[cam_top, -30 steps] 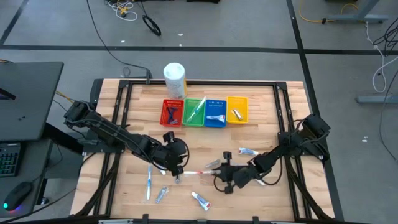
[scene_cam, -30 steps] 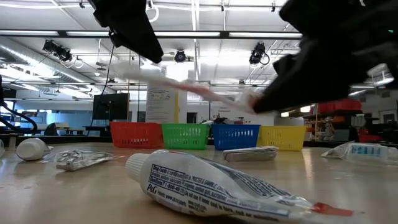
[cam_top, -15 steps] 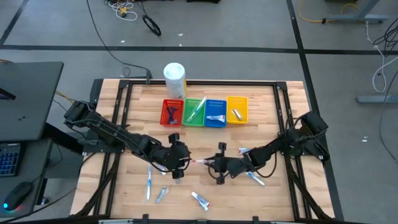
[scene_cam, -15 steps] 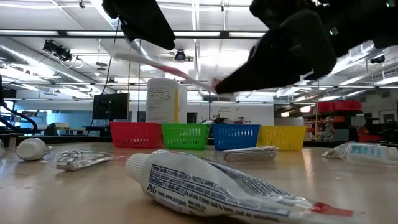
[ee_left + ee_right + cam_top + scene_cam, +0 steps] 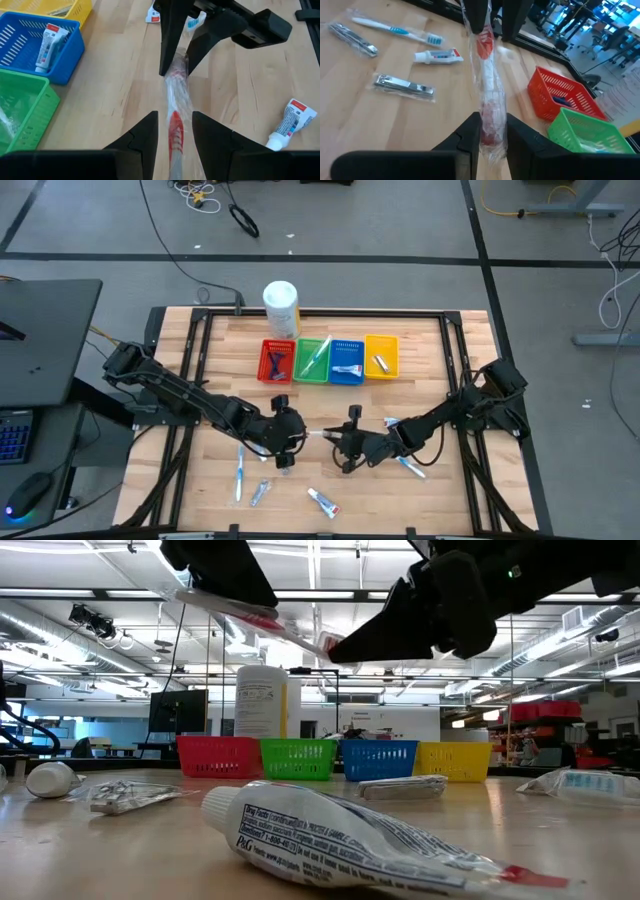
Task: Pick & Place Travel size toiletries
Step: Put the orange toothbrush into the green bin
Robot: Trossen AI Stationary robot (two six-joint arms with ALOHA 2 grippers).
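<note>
A toothbrush (image 5: 318,435) with red marks, in clear wrap, hangs above the table's middle between my two grippers. My left gripper (image 5: 297,434) is shut on its left end and my right gripper (image 5: 338,440) on its right end. In the low view the toothbrush (image 5: 270,622) slopes down from the left gripper to the right one. Other toiletries lie on the table: a toothpaste tube (image 5: 322,501), a blue toothbrush (image 5: 239,475), a wrapped nail clipper (image 5: 259,494), and a tube (image 5: 400,423) and another blue toothbrush (image 5: 408,465) by the right arm. My left gripper pinches the wrapped toothbrush's red-marked part (image 5: 175,131) between its two fingers (image 5: 148,134). It comes from the table's left, slanting down, with the fingers roughly along the brush. The brush is clear of the table. My right gripper pinches the toothbrush's other end (image 5: 489,131) through the wrap, between its two fingers (image 5: 471,135). It comes from the table's right, close to level, and the brush runs on in line with the fingers. This end is the lower one.
Red (image 5: 277,361), green (image 5: 312,360), blue (image 5: 347,360) and yellow (image 5: 381,357) bins stand in a row at the far middle, each with something in it. A white canister (image 5: 281,308) stands behind them. The arms' frames line the table's left and right sides.
My right gripper has gone up and toward the table's left and far side, rolling as it went, still shut on the toothbrush. The brush's right end has risen with it, and the stretch showing between the grippers is shorter. My left gripper has tipped slightly in place.
</note>
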